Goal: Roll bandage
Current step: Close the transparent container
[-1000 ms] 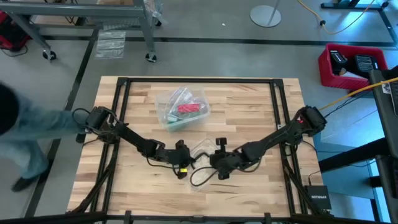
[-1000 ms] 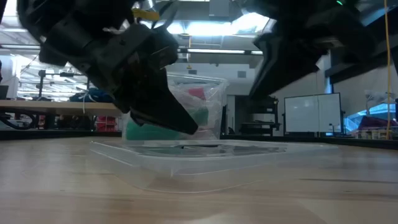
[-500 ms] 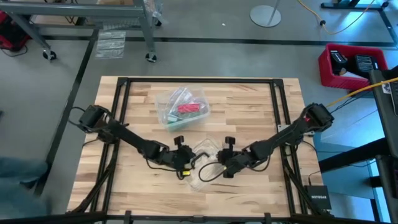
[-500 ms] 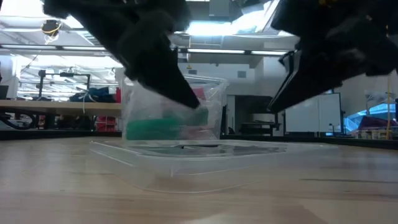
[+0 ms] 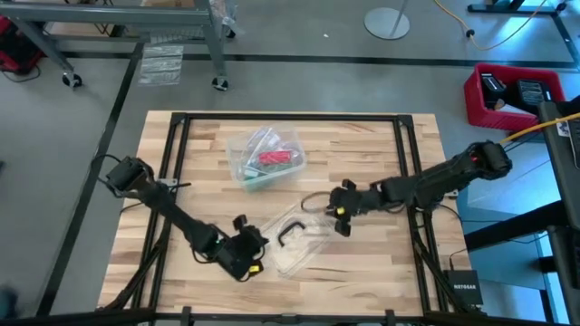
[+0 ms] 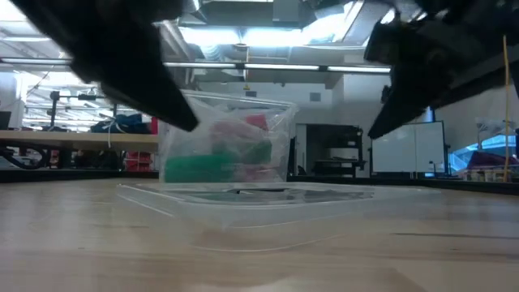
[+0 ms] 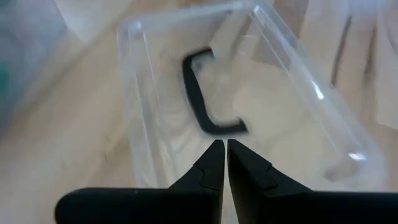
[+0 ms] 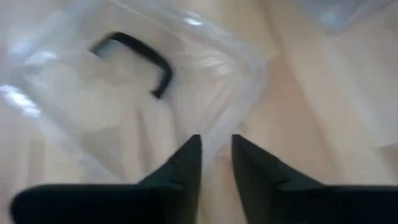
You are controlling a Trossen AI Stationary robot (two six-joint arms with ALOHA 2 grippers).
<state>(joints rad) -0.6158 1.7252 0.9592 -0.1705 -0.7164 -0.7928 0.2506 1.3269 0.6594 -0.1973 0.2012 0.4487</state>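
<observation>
While both jaws hang empty, left closed, right slightly parted: wooden table [image 5: 362, 154], workshop beyond.

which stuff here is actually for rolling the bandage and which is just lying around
For the job:
- bandage, red, inside the clear plastic bin
- left gripper, fingers shut, at the near corner of the lid
- right gripper, fingers slightly apart, at the far side of the lid

Just lying about:
- clear plastic lid with black handle
- green item in the bin
</observation>
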